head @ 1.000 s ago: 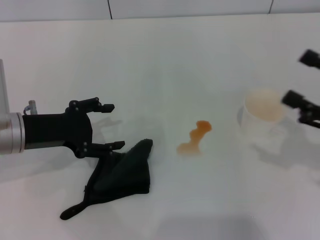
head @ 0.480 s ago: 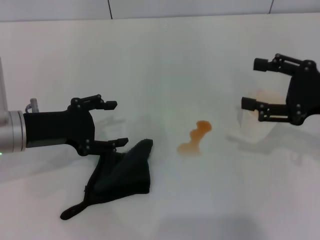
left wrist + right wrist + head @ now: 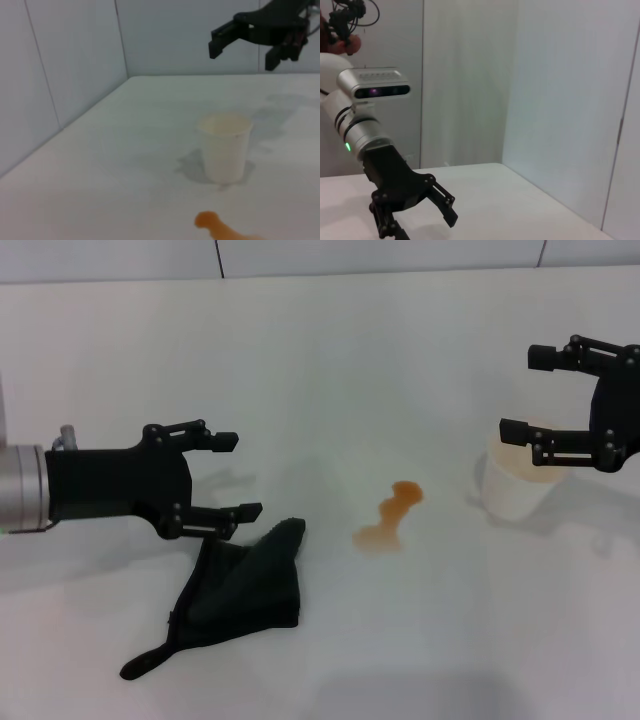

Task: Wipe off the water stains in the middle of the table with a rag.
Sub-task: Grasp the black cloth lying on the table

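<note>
Two grippers spread wide: left gripper (image 3: pixel 232 475) above rag (image 3: pixel 240 585); right gripper (image 3: pixel 529 393) over cup (image 3: pixel 515 485); no legible writing.

Lighting bright, even and diffuse from overhead; the white table (image 3: pixel 330 360) reads nearly washed out, with no hard glare. Shadows faint and soft-edged: pale grey patches beside the left gripper (image 3: pixel 232 476), under the right gripper (image 3: pixel 528 394) and around the paper cup (image 3: pixel 224 148). Left wrist view soft overall, the water stains (image 3: pixel 217 225) blurred.
</note>
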Action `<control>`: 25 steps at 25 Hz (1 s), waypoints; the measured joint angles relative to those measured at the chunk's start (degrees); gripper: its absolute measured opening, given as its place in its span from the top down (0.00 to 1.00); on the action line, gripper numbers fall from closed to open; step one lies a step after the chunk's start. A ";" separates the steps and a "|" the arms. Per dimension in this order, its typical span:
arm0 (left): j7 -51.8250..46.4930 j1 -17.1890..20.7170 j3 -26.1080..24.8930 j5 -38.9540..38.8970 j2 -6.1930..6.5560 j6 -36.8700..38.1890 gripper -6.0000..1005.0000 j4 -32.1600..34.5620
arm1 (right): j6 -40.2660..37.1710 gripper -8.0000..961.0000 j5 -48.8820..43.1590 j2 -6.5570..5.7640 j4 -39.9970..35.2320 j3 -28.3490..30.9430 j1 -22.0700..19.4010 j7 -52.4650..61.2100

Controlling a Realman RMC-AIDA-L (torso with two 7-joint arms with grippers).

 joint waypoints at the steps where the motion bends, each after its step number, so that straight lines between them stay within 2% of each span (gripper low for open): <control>1: -2.16 -0.28 -0.01 0.63 0.11 0.66 0.23 0.97 | 0.00 0.12 -0.01 0.00 -0.43 -0.12 -0.04 0.02; 10: -27.48 -3.32 0.96 11.73 -0.06 8.34 0.23 14.94 | -0.03 0.12 0.04 0.12 -3.22 -1.69 0.05 0.08; 16: -36.56 -6.49 4.75 19.82 -0.03 10.48 0.24 16.47 | -0.48 0.12 0.41 0.13 -3.44 -2.33 0.28 -0.17; 25: -41.60 -10.40 8.97 26.43 -0.39 12.17 0.24 15.91 | -0.71 0.12 0.67 0.18 -3.66 -3.79 0.32 -0.26</control>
